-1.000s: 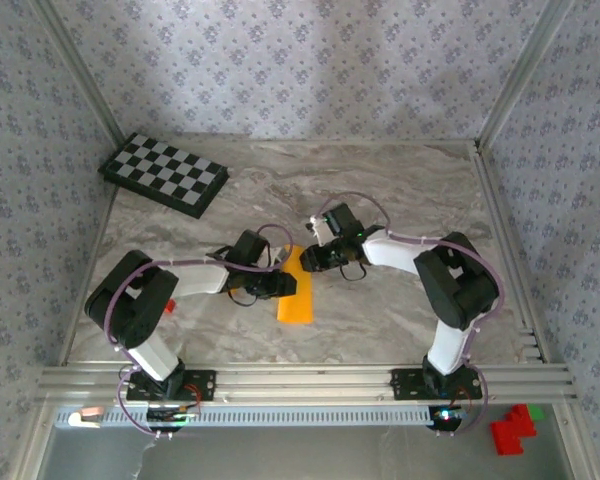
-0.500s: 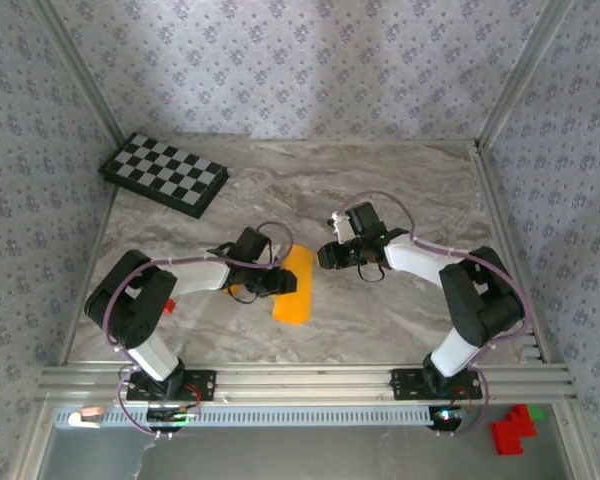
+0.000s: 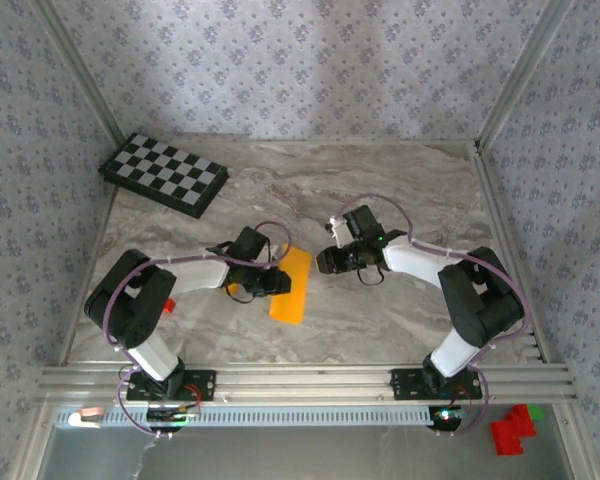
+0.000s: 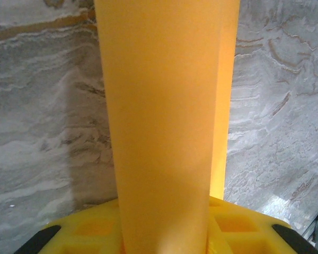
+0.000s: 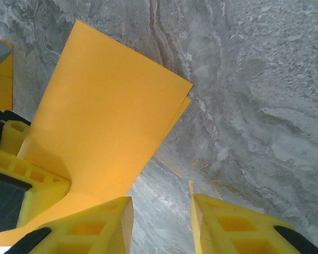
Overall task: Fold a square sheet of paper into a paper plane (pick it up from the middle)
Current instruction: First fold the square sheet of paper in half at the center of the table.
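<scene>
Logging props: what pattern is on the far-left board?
Black-and-white checks on the board, clearest in the top external view.

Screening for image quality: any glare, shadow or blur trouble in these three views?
Top external: even light, sharp throughout. Left wrist: the square sheet of paper looms close and soft, shadowing the table to its left. Right wrist: its edges crisp, no glare.

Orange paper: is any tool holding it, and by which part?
The left tool pinches the folded orange sheet by the long edge facing it; the right tool is open, holding nothing.
</scene>
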Robot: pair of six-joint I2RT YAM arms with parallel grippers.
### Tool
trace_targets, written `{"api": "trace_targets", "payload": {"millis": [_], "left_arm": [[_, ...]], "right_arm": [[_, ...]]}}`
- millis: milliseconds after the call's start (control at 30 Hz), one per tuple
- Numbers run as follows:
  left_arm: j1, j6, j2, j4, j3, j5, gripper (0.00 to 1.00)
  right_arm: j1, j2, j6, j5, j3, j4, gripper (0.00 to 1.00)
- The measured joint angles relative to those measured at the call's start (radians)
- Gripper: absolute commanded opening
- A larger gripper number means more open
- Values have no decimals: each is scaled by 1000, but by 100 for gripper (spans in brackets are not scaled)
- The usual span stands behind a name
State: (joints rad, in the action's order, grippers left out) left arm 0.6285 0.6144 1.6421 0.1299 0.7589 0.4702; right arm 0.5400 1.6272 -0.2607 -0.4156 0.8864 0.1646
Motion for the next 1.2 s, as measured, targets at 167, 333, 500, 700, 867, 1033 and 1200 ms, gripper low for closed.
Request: {"api": "trace_targets", "payload": {"millis": [167, 333, 500, 700, 867, 1033, 1200], "left_arm": [[-3, 0, 8, 14, 8, 1, 28], [-6, -1, 17, 32, 18, 7, 26], [-7, -5, 31, 62, 39, 8, 26], [-8, -21, 43, 93, 60, 8, 26], [-8, -29, 48, 106, 66, 8, 27], [-8, -32, 48, 110, 69, 8, 27], [-7, -45, 49, 121, 74, 0, 27]], "right_arm": [[20, 1, 4, 0, 1, 21, 35], [23, 26, -2, -4, 16, 33, 35], [24, 90, -39, -28, 65, 26, 34], [24, 153, -83, -42, 118, 22, 33], [24, 196, -98, -47, 152, 21, 34], [24, 232, -107, -54, 172, 18, 34], [20, 253, -115, -65, 186, 18, 33]]}}
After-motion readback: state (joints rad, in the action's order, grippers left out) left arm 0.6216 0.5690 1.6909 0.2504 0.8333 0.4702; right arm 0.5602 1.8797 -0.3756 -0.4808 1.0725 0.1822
